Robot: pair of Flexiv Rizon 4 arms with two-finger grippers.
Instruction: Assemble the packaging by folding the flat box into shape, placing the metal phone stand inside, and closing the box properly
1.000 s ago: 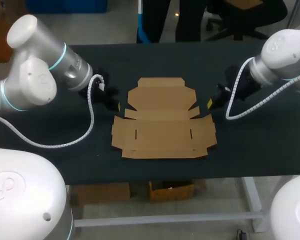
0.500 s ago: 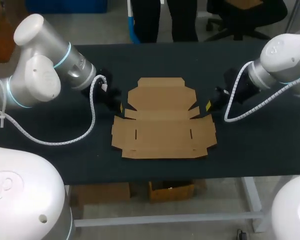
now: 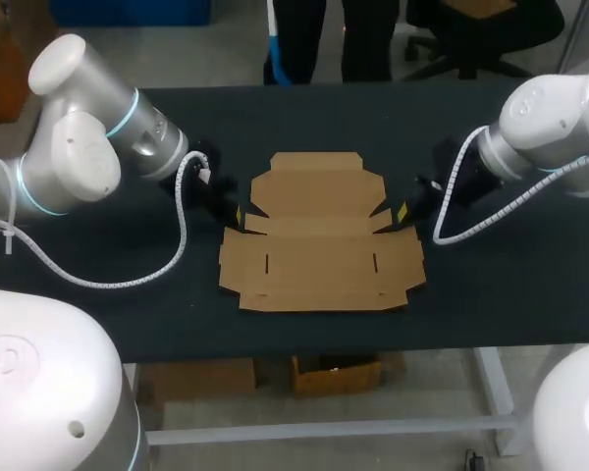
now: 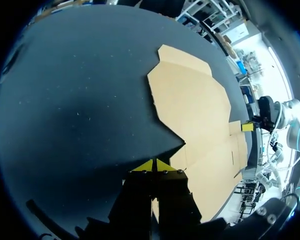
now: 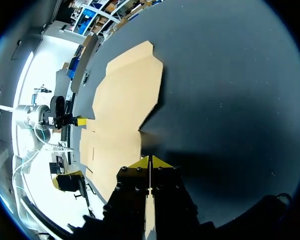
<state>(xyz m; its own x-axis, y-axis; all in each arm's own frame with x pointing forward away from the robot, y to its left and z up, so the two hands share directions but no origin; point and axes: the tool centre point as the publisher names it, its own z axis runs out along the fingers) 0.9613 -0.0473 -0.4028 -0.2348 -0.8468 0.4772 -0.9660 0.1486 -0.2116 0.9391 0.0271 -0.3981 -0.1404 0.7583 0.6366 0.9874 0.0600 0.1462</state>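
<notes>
A flat brown cardboard box blank (image 3: 319, 235) lies unfolded in the middle of the dark table, also seen as the box blank (image 4: 200, 120) and the box blank (image 5: 122, 115) in the wrist views. My left gripper (image 3: 239, 213) is shut and empty, its yellow tips at the blank's left notch; in its own view the left gripper (image 4: 153, 165) sits just at the cardboard's edge. My right gripper (image 3: 403, 211) is shut and empty at the right notch; the right gripper (image 5: 150, 162) is likewise at the edge. No metal phone stand shows in any view.
The dark table (image 3: 108, 255) has bare surface to the left, right and behind the blank. Its front edge runs close below the blank's near flaps.
Both grippers have moved inward toward the blank, the left one rightward and the right one leftward, reaching its side notches. The blank has not shifted.
</notes>
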